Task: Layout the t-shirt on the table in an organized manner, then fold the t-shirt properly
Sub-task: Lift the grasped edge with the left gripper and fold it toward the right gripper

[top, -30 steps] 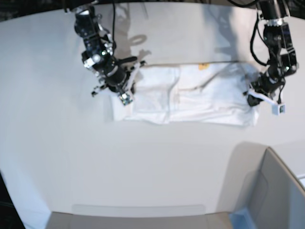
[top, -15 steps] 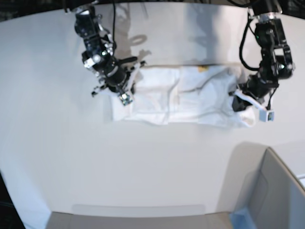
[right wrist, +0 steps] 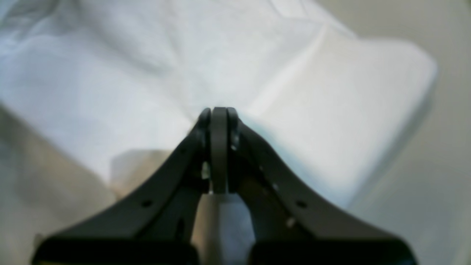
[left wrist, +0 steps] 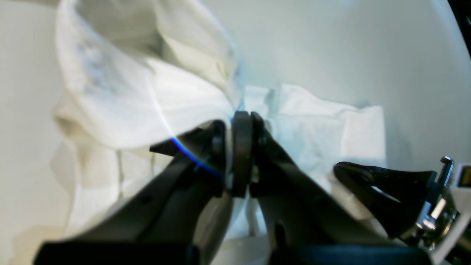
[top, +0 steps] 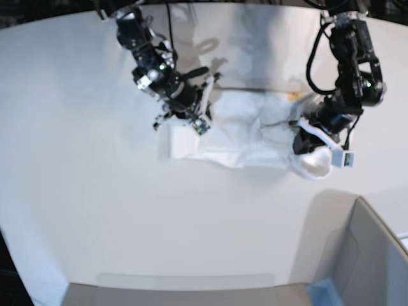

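Wrist views: left claw (left wrist: 241, 154) and right claw (right wrist: 219, 151) both pinch t-shirt (top: 245, 134).

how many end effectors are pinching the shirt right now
2. The left end effector is shut on the t-shirt at its end on the base view's right, lifting a bunch of cloth. The right end effector is shut on the opposite end.

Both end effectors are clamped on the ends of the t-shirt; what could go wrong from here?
1. The left end effector pinches only a bunched corner of the t-shirt; it might slip out mid-fold.
2. The cloth between the arms is rumpled, so the fold may land crooked.
3. The right end effector grips a thin edge that may drag across the table.
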`<state>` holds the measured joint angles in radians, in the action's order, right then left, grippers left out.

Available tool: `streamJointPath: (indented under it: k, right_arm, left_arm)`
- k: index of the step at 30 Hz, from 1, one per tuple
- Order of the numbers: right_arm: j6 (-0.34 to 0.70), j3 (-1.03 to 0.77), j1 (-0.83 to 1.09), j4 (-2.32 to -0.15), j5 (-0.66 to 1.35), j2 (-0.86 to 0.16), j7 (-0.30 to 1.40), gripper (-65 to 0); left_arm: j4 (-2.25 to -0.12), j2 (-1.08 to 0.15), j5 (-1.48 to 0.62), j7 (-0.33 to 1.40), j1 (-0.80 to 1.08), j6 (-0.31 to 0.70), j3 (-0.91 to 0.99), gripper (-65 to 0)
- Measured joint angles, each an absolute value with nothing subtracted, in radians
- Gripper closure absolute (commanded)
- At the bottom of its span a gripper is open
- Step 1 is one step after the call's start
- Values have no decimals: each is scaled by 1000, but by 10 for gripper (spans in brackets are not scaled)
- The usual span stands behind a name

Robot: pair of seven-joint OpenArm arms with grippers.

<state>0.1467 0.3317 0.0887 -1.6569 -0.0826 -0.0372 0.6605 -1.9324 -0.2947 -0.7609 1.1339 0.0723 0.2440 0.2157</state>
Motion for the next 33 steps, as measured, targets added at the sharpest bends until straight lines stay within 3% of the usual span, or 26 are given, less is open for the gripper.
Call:
streamJointPath:
  k: [8,16,23,28,33]
  right_arm:
    - [142,241,163,-1886,-82,-34,648,0]
    - [131,24,164,-1754,-89,-39,658,0]
    - [133,39,127,-1636,-84,-30,652,0]
    - [133,86,120,-1613,-83,-33,650,0]
    - [126,142,96,-1566,-82,-35,619,0]
  left_arm:
    - [-1932,-297,-758,1137,67,244,218,0]
    - [-1932,-297,-760,1137,67,243,218,0]
    - [-1932,-259,-753,1136,38,241,101,0]
    - [-1932,-184,-693,1127,36,129,41,0]
    - [-1932,-182,-672,1126,16,127,-41,0]
